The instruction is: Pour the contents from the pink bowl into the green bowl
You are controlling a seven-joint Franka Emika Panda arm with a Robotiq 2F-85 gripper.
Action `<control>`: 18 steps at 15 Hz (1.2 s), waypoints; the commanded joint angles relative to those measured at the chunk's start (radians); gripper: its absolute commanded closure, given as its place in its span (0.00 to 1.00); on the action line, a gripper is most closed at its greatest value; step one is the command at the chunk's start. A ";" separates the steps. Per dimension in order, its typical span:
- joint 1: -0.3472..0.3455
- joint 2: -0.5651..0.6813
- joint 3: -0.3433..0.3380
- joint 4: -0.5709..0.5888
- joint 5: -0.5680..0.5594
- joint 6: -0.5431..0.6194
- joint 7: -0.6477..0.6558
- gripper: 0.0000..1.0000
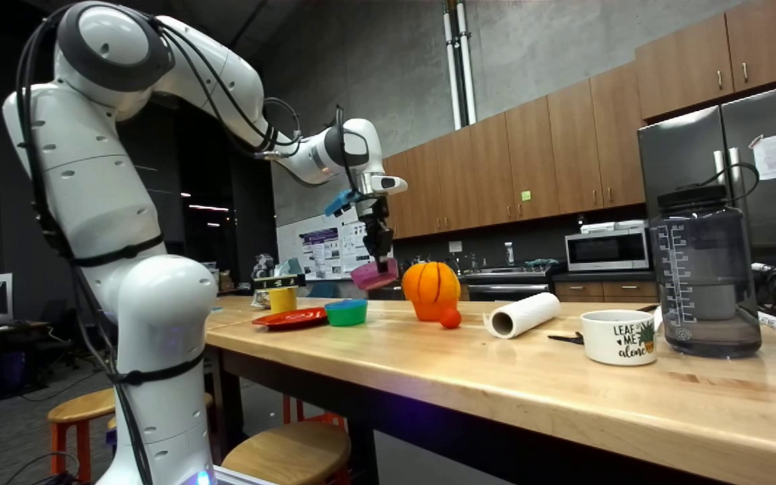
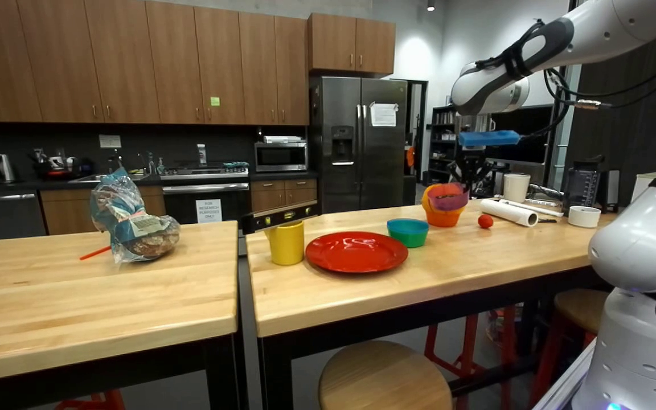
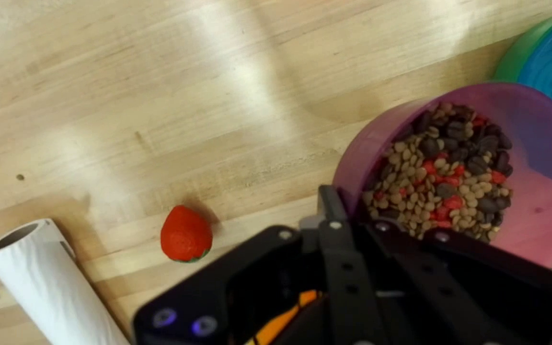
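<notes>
The pink bowl [image 3: 542, 225] is in the air, tilted, with brown, dark and red bits inside. It also shows in both exterior views [image 1: 373, 276] [image 2: 447, 200]. My gripper [image 3: 345, 206] is shut on the bowl's wall, one finger outside and one inside the rim; it also shows in both exterior views [image 1: 381, 261] [image 2: 467, 183]. The green bowl [image 1: 347, 315] is green outside and blue inside. It stands on the table next to the red plate in both exterior views [image 2: 409, 238]. In the wrist view the green bowl [image 3: 515, 62] is at the right edge, partly hidden behind the pink bowl.
An orange ribbed ball [image 1: 431, 286] stands behind the pink bowl, with a red strawberry [image 3: 186, 234] near it. A red plate [image 2: 356, 252] and a yellow mug [image 2: 286, 244] lie beyond the green bowl. A paper roll [image 1: 523, 315], white mug [image 1: 619, 337] and water bottle [image 1: 704, 276] are also on the table.
</notes>
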 commanded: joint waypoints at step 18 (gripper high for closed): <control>0.114 0.044 0.185 0.093 -0.319 -0.087 0.085 0.99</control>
